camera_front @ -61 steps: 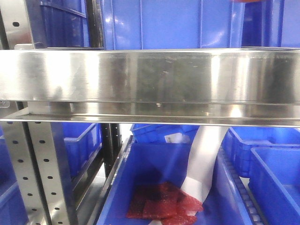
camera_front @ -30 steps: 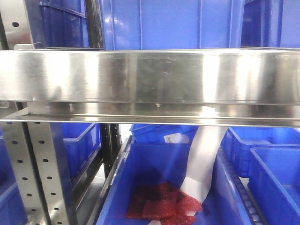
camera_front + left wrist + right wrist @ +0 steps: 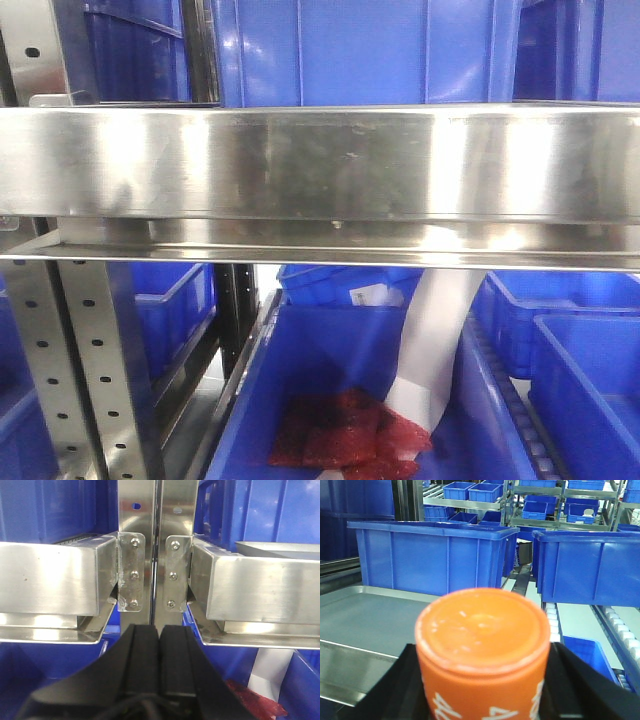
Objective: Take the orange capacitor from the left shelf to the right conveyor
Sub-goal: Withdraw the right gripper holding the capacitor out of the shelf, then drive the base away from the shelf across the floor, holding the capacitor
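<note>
orange capacitor (image 3: pixel 482 650), white print down its side, mostly cut off, one "4" legible

At my right wrist I count one small orange cylinder (image 3: pixel 482 650) with white print, one shallow silver metal tray (image 3: pixel 365 615) and two large blue plastic bins (image 3: pixel 432 555). At my left wrist: two shiny stainless-steel shelf beams (image 3: pixel 55 577), two steel bracket plates (image 3: pixel 125 587), three screws (image 3: pixel 134 573) each. The red crinkly bags (image 3: pixel 345 435) overlap too much to count.

Front: level, close on left shelf (image 3: pixel 320 165). Left wrist: at uprights (image 3: pixel 137 530), shares red bags (image 3: pixel 350 435). Right wrist: faces bins (image 3: pixel 435 555).
</note>
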Motion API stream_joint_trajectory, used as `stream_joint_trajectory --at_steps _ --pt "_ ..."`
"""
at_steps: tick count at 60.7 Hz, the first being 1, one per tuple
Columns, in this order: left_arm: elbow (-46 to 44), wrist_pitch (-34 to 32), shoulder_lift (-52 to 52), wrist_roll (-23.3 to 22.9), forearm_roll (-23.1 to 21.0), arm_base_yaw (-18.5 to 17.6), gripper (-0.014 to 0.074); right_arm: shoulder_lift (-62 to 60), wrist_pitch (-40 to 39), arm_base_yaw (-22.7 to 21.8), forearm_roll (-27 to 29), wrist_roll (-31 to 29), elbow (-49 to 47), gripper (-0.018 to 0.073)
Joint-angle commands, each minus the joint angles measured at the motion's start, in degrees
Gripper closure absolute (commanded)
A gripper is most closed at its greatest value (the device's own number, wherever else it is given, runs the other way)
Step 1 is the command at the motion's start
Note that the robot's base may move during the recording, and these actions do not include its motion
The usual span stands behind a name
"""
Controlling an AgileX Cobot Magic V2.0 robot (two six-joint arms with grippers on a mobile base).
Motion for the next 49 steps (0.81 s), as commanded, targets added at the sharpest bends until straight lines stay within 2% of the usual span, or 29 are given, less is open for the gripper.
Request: stream_joint_trajectory --at_steps 1,49 --pt "-0.26 -5.24 -0.7 -0.08 -0.1 -0.09 0.0723 0.67 -5.04 -0.35 -1.15 -0.47 -1.61 0.0504" --pt "-0.26 -5.24 -0.7 -0.08 -0.1 -0.09 0.0723 0.67 -5.04 -0.35 -1.15 -0.47 -1.61 0.0504"
